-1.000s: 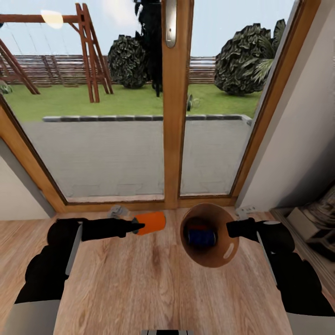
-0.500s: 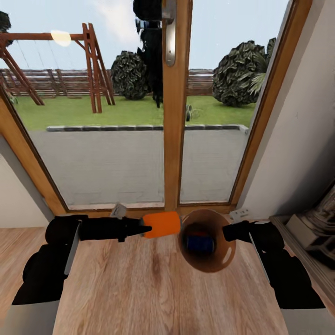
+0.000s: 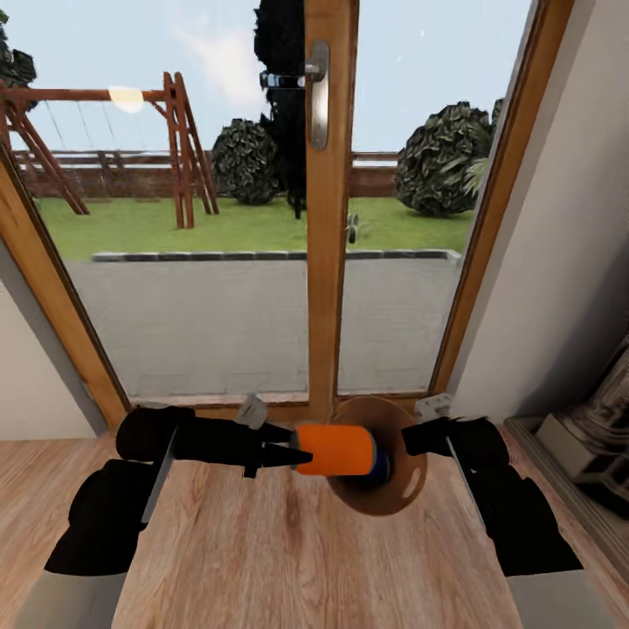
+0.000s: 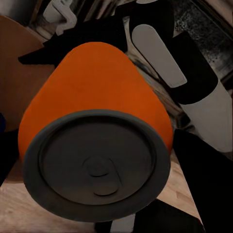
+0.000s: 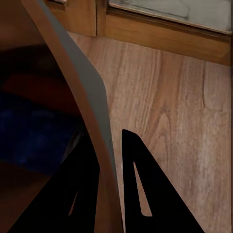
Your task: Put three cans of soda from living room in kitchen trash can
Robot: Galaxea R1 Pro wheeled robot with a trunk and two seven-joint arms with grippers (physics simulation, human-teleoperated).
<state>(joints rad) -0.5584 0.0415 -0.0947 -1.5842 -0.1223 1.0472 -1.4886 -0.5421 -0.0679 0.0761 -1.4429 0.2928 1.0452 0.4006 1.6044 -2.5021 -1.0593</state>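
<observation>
The wood-framed glass doors (image 3: 330, 218) take up twelve o'clock of the head view, their sill just beyond both arms, with plank floor (image 3: 288, 559) open toward six o'clock and a stone ornament (image 3: 594, 428) at three o'clock hemming in the right side. The tash can (image 3: 397, 489) hangs tipped with its coppery mouth toward the camera, the right gripper (image 5: 109, 184) clenched on its rim, one finger inside the wall and one outside, as the right wrist view shows. A blue can (image 5: 34, 131) and a reddish one lie inside it. The left gripper (image 3: 293, 447) grasps the orange can of soda (image 3: 336, 450) by its top end, lying sideways, its far end overlapping the bin's mouth at nine o'clock of the rim. The step in hand looks like loading the last can; I judge the next move calls for pushing it further past the rim before letting go, since a release here could drop it on the floor. Room to retreat lies toward six o'clock; the door frame leaves little ahead
</observation>
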